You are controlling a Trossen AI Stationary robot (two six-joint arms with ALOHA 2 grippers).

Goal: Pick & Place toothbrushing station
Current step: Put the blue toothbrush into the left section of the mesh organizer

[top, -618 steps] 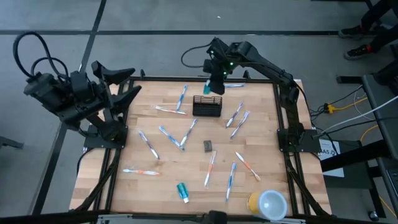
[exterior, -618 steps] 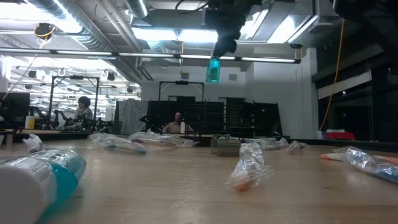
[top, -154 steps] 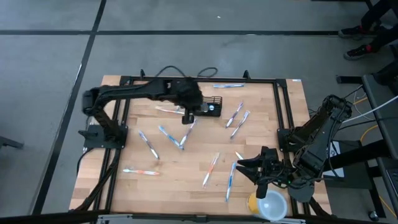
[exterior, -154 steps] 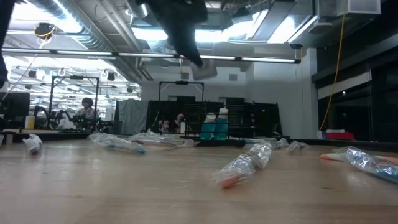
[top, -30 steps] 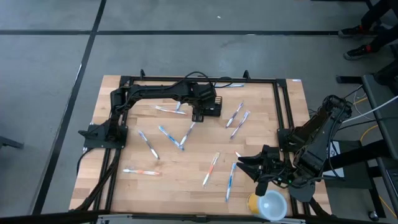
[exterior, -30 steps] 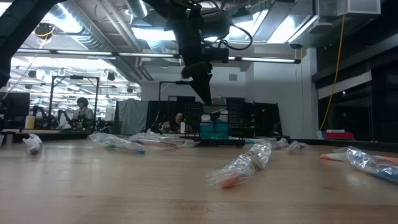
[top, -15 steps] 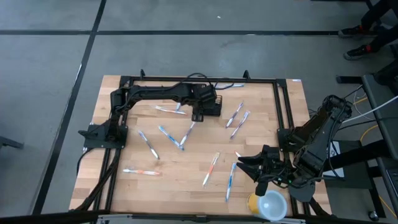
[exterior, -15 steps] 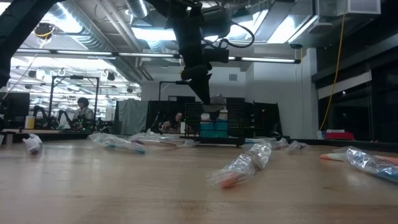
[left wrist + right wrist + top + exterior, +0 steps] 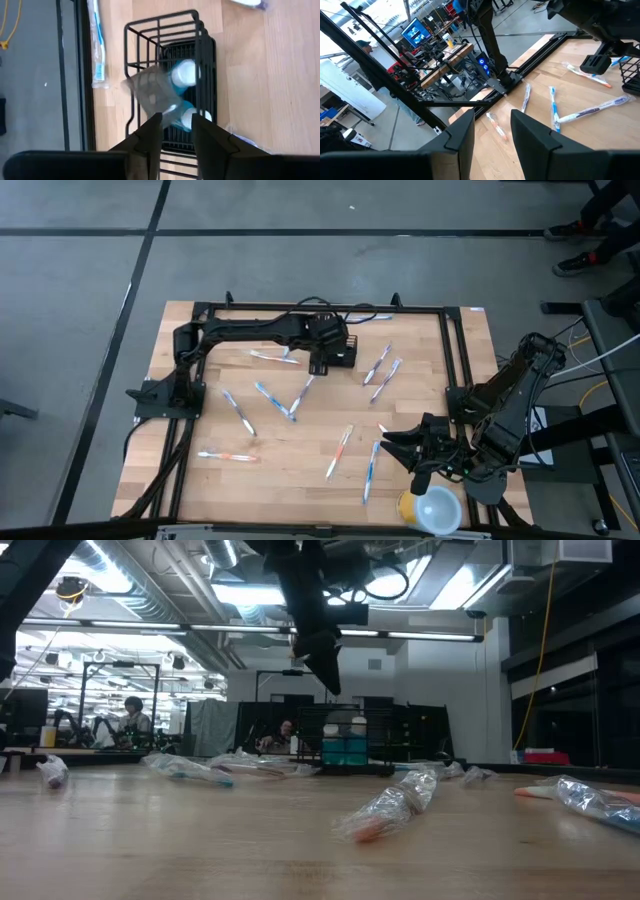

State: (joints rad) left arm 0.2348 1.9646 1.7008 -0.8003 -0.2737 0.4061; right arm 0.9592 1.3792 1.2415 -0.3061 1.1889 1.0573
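The left gripper (image 9: 319,363) hangs just above the near side of the black wire holder (image 9: 338,352) at the far middle of the table (image 9: 270,470). In its wrist view the fingers (image 9: 150,137) stand a little apart with nothing between them, and a pale, blurred wrapped thing (image 9: 152,95) lies over the holder's rim; whether it is dropping in or resting there I cannot tell. Two small tubes (image 9: 184,75), teal-bodied with white caps, stand inside the holder.

By my reading, the step in hand is a drop into the holder, with the arm free to go for the next piece. That move calls for a lift clear of the wire rim, then a low, flat pinch across one slim handle.

The table is pale wood planks inside a dark metal frame. The toothbrushes (image 9: 241,412) scattered on it are thin straight sticks, white with blue or orange, sealed in crinkly clear wrap (image 9: 395,804) that looks slippery and likely to crumple under the fingers. The holder is an open rectangular basket of stiff thin wire.

The right gripper (image 9: 400,448) waits high at the near right, spread and empty, beside a round yellow cup (image 9: 428,508) with a pale lid
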